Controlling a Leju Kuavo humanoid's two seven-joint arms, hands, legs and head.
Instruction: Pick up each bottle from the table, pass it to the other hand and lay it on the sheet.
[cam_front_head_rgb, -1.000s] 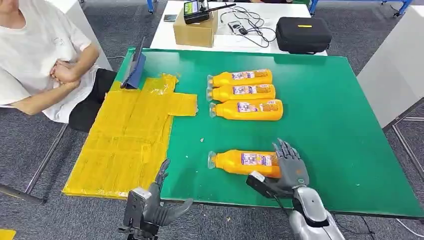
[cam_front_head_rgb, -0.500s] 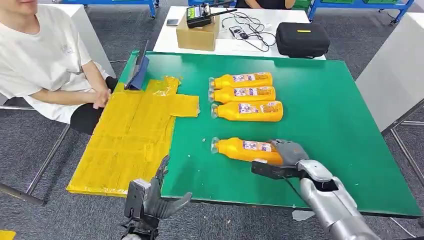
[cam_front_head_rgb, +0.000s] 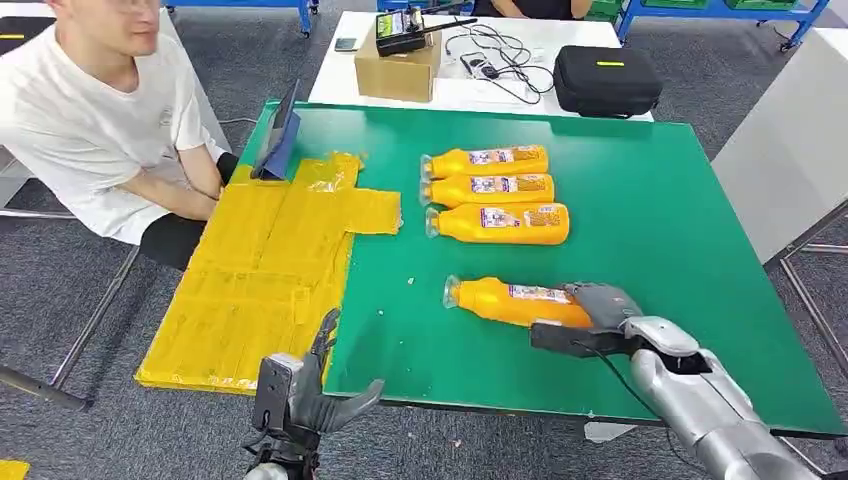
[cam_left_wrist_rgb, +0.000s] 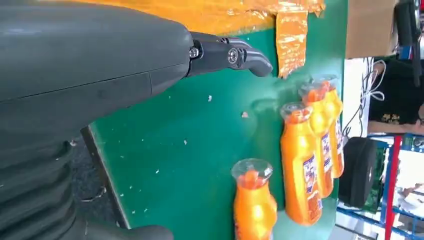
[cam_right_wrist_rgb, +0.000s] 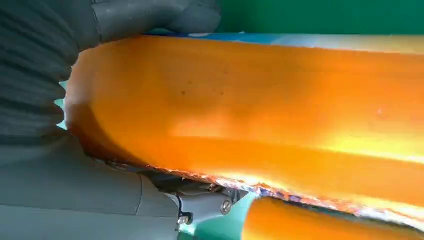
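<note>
Now right hand (cam_front_head_rgb: 598, 312) wrapping fingers (cam_right_wrist_rgb: 155, 17) around base end of nearest bottle (cam_front_head_rgb: 515, 301) on table (cam_front_head_rgb: 680, 220); left hand (cam_front_head_rgb: 312, 392) waiting, fingers spread, holding nothing. Risk: end-heavy grip letting neck sag or slip during handover.

A bottle (cam_front_head_rgb: 515, 302) is gripped at its base end by the right hand (cam_front_head_rgb: 600, 315) near the front of the table (cam_front_head_rgb: 660, 210), with the cap end directed away from the hand, toward the left. Beyond the right hand, three bottles (cam_front_head_rgb: 495, 191) are laid side by side in a row, caps likewise to the left. The sheet (cam_front_head_rgb: 265, 270) is spread over the table's left part, just ahead of the left hand (cam_front_head_rgb: 305, 395), which is held at the table's front edge with fingers apart. A person (cam_front_head_rgb: 110, 130) is seated beyond the sheet's left side.
</note>
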